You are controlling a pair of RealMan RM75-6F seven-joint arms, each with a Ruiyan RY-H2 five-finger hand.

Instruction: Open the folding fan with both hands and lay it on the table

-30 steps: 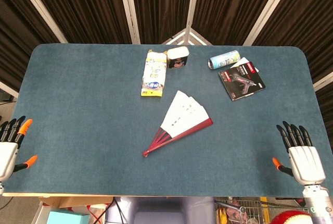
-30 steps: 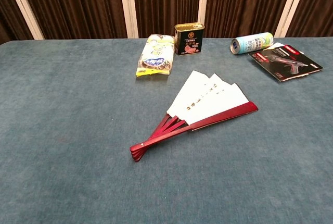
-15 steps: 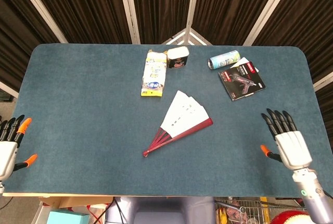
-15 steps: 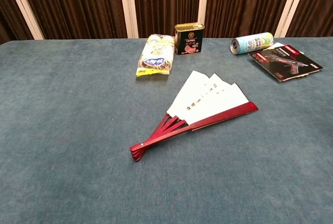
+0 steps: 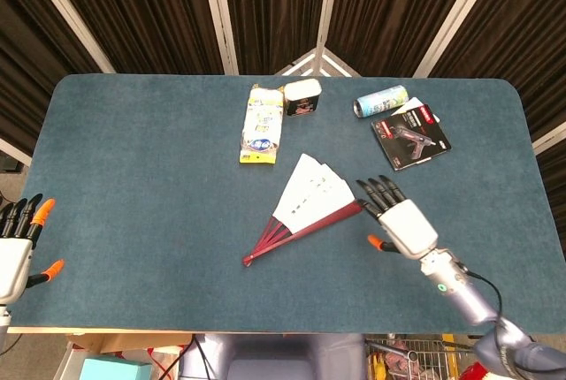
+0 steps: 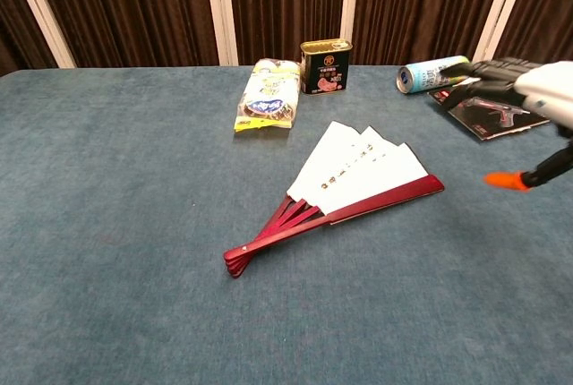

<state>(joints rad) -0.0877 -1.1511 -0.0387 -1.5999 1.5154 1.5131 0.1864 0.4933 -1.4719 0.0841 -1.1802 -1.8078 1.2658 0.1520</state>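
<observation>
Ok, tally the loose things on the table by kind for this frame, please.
Folding fan: 1
Snack bag: 1
Square tin: 1
Drink can: 1
Glue gun package: 1
Total: 5

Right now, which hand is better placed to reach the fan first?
The right hand: it hangs open just beside the folding fan's red outer rib, while the left hand sits open at the table's far left edge.

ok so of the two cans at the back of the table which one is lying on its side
The light blue can near the glue gun package lies on its side. The dark tin beside the snack bag stands upright.
</observation>
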